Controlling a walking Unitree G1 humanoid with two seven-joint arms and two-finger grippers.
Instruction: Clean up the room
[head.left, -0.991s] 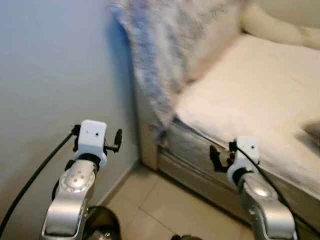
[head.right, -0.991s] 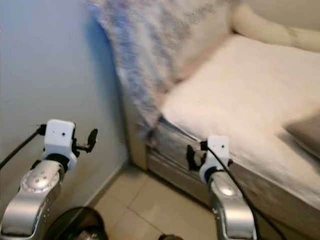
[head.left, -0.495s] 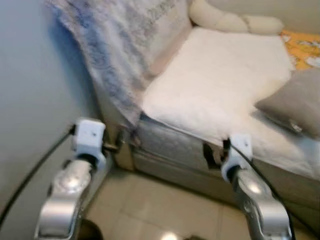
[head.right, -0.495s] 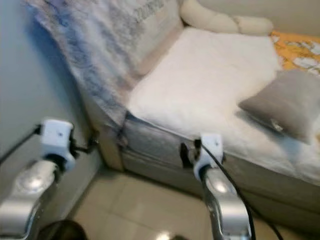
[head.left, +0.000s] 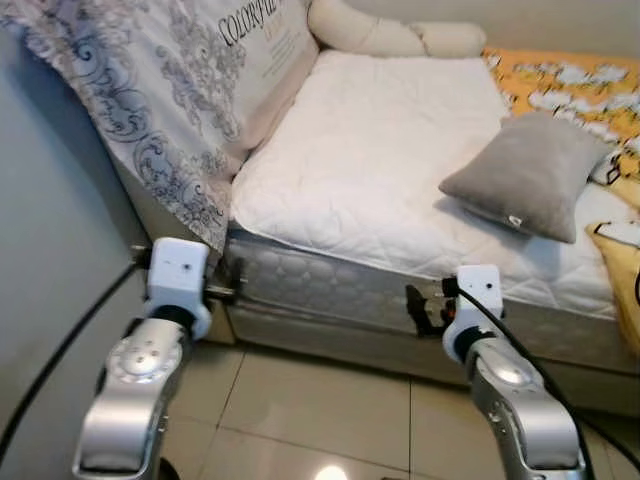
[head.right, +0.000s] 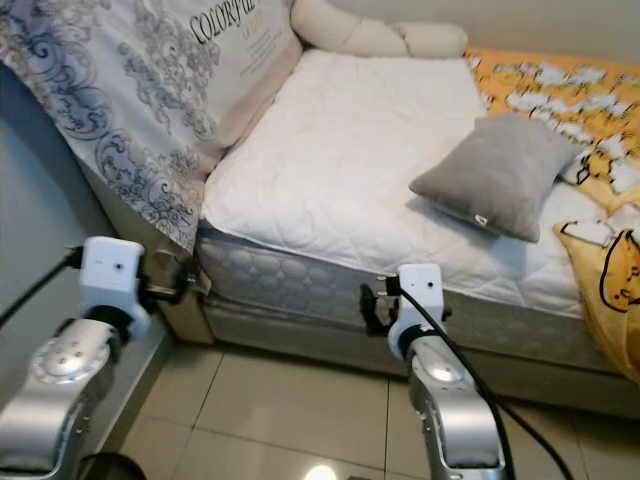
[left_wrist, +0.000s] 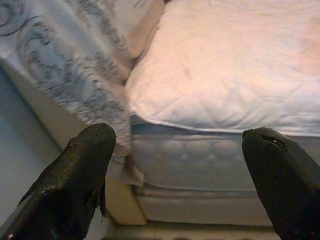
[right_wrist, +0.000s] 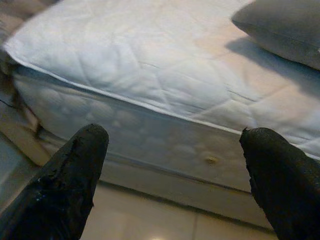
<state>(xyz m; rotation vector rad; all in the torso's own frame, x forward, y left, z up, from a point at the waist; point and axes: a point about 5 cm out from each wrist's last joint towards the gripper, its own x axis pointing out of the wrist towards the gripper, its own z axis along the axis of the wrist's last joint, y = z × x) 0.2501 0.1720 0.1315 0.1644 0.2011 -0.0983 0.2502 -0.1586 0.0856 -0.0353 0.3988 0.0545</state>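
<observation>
Left eye view: a bed with a white quilted mattress (head.left: 380, 160) stands against the grey wall (head.left: 50, 260). A grey square cushion (head.left: 530, 175) lies on the mattress toward the robot's right. A grey-and-white patterned cloth with printed lettering (head.left: 170, 90) drapes over the end of the bed by the wall. A cream bolster pillow (head.left: 390, 35) lies along the far edge. An orange-yellow cartoon-print blanket (head.left: 570, 85) covers the far right part of the bed. Beige floor tiles (head.left: 320, 400) run in front of the bed. The left end effector (head.left: 232, 290) is raised just before the bed's near corner below the patterned cloth; the right end effector (head.left: 420, 308) is raised in front of the mattress side, below the cushion. Neither touches anything.

Right eye view: same scene. The cushion (head.right: 495, 175) rests flat on the mattress, up against the blanket (head.right: 610, 260) at the right edge.

Left wrist view: the two black fingers (left_wrist: 75, 185) stand wide apart with nothing between them; beyond them are the mattress corner and the hanging patterned cloth (left_wrist: 65, 75).

Right wrist view: the black fingers (right_wrist: 65, 190) are spread wide and hold nothing; the mattress side (right_wrist: 150, 135) is ahead, and the grey cushion (right_wrist: 285, 25) sits on top at the far corner.
</observation>
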